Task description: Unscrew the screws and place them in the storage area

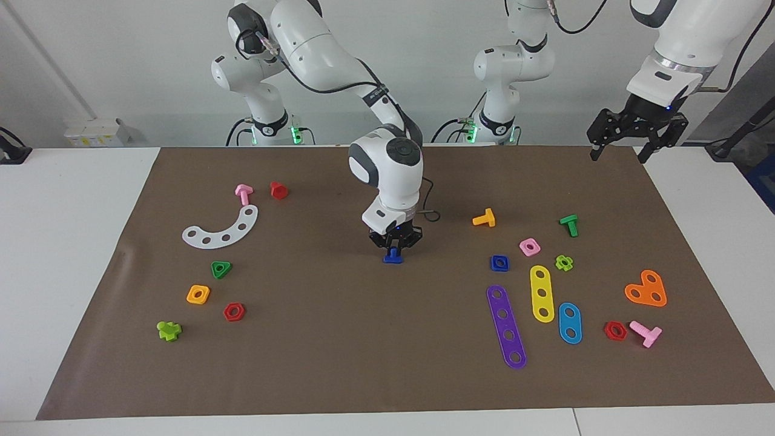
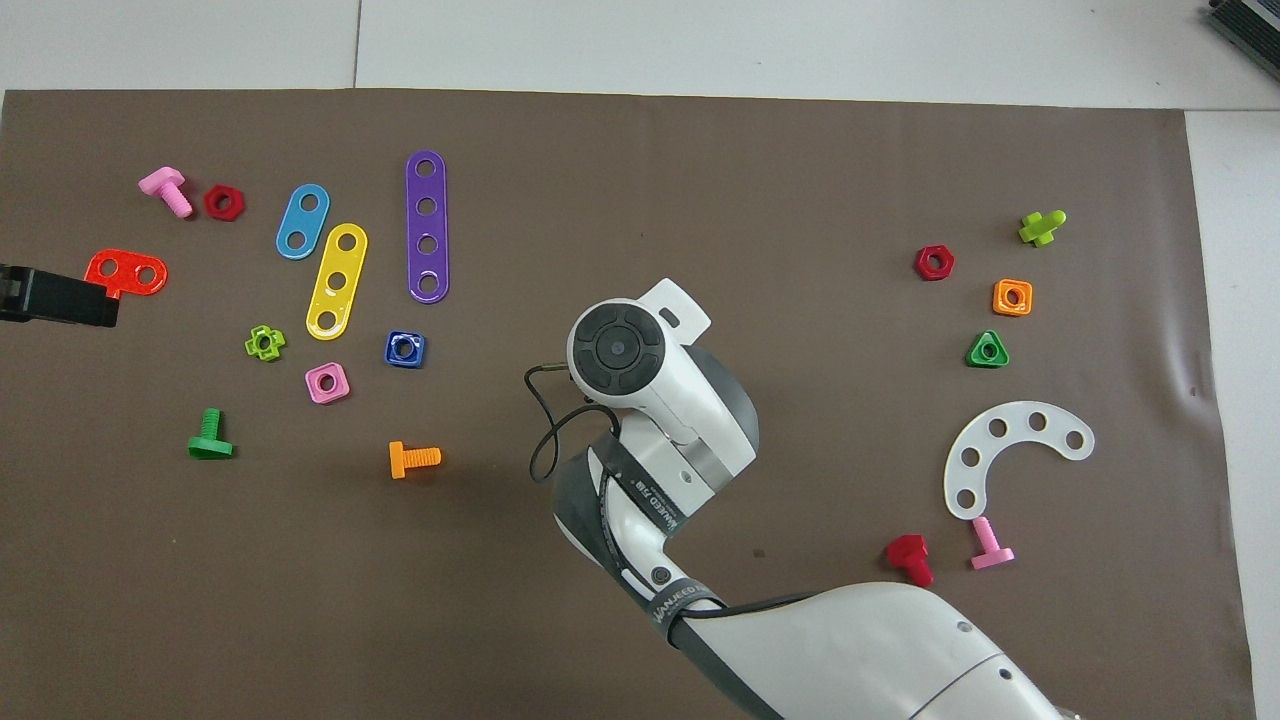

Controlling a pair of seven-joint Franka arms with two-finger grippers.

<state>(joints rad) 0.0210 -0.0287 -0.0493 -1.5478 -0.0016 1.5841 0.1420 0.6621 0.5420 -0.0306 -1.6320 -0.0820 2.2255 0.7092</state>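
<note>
The facing view showed the right gripper (image 1: 394, 247) down at the middle of the brown paper sheet (image 1: 339, 363), its fingers pressed against the upright shaft of the blue bolt (image 1: 393, 257), whose flat head rested on the paper. In the overhead view that bolt and the gripper's fingertips were hidden beneath the right arm's wrist, so the grip could be read only from the facing view.

The matching blue square nut (image 1: 500, 263) lay apart from the bolt, toward the left arm's end of the table, beside the pink square nut (image 1: 530, 246) and just nearer the robots than the purple strip (image 1: 507, 327). The overhead view showed the hole through the blue nut (image 2: 405, 348) more plainly.

The left gripper (image 1: 623, 148) hung raised over the edge of the paper at the left arm's end, fingers spread and holding nothing; this arm waited. In the overhead view only a dark part of it (image 2: 58, 297) entered the frame, over the orange plate (image 2: 125, 272), and its fingers could not be judged there.

The orange bolt (image 1: 484, 218) and green bolt (image 1: 569, 224) lay on the paper nearer the robots than the blue nut.
</note>
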